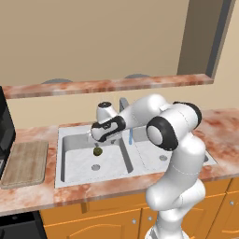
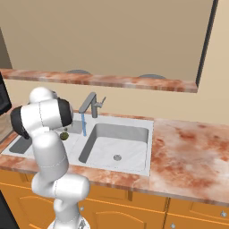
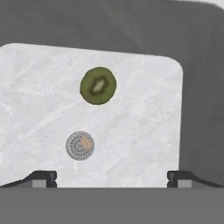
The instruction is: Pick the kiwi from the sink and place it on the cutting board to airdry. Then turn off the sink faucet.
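Left base view: you've got the gripper [image 1: 97,138] hanging over the left basin of the sink [image 1: 74,179], w/ the kiwi [image 1: 97,151] directly below it on the basin floor, a bit toward the back wall from the drain [image 1: 95,167]. Fingers aren't touching the fruit; clear gap between. The cutting board [image 1: 24,163] lies on the countertop at the left end, just beside the sink rim, nothing on it. The sink faucet [image 1: 123,103] is mostly hidden behind the arm; a blue stream [image 1: 131,135] falls onto the divider between the basins, so water's on.

Right base view: the arm blocks most of the left basin, but you get the faucet clean here: post, spout, thin lever handle [image 2: 101,103] and the stream. Kiwi shows as a small dark spot at the arm's edge.

Hand view: you're looking straight down. Fingers [image 3: 43,178] stand wide apart, nothing between them. Kiwi sits up-frame from them and somewhat left of the midline, w/ the drain between it and the tips. It looks nearly round from here, so I can't give you a long axis. My read: shift toward the kiwi to centre it, then go down. This view gives the offset the base views don't.
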Robot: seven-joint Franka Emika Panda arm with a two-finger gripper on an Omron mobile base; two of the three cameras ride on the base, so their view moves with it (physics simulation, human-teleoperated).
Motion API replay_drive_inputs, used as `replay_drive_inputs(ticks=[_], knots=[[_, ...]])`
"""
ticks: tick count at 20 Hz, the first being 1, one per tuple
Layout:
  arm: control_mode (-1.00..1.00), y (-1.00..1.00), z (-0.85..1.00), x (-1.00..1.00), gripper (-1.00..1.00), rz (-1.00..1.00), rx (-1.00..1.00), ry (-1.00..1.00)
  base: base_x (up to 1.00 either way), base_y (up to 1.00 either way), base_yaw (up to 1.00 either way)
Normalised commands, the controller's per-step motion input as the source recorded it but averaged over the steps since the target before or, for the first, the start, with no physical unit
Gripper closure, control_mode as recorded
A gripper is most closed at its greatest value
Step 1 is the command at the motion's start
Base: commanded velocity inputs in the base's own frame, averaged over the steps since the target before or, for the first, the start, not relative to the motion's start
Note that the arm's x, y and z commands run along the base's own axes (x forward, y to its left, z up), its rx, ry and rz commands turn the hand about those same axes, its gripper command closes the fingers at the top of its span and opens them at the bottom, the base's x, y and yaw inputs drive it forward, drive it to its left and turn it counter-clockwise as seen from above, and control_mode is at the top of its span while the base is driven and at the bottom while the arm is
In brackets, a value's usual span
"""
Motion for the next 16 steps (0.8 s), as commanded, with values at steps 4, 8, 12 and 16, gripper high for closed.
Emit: replay_drive_inputs(ticks=[4, 8, 12, 16], knots=[[-1.0, 0.04, -0.17, 0.12, -1.0, -0.02, 0.0, 0.0, 0.0, 0.0, 0.0], [-1.0, 0.09, -0.13, 0.16, -1.0, -0.01, 0.0, 0.0, 0.0, 0.0, 0.0], [-1.0, 0.1, -0.12, 0.14, -1.0, 0.0, 0.0, 0.0, 0.0, 0.0, 0.0], [-1.0, 0.06, -0.12, 0.14, -1.0, 0.0, 0.0, 0.0, 0.0, 0.0, 0.0]])
